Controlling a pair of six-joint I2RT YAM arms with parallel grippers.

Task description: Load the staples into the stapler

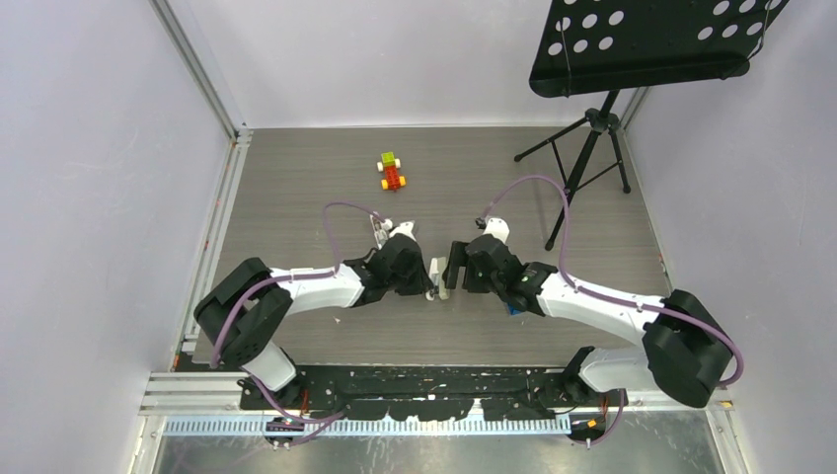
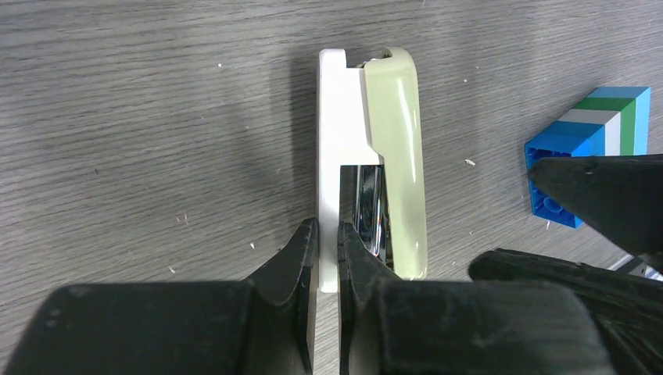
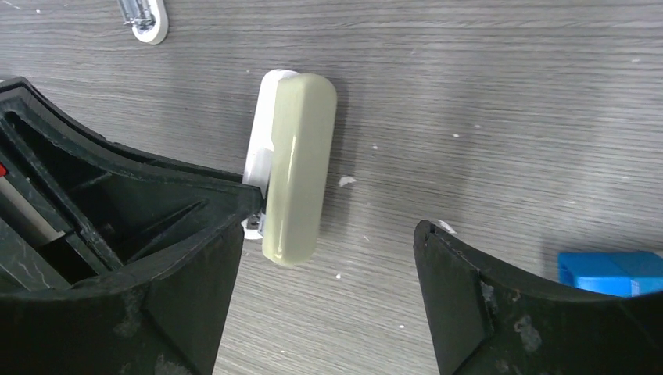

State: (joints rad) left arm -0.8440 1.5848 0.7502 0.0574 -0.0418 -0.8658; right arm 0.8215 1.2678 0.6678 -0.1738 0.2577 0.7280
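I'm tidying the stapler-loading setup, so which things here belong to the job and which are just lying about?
Job: stapler, staples on a small white holder, left tool shut on its white base, right tool open near it.
Lying about: blue-green-white stack of toy bricks, coloured toy blocks, music stand.

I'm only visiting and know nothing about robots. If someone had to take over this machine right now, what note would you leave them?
Left tool: shut on the white base of the stapler, which appears to lie on its side.
Right tool: open, empty, its fingers both off to the stapler's green side.
Staples: what looks like a strip of them is on a small white holder, top left in the right wrist view.
Done: stapler gripped.
Left: fetch the staples, open the stapler if needed, load them.
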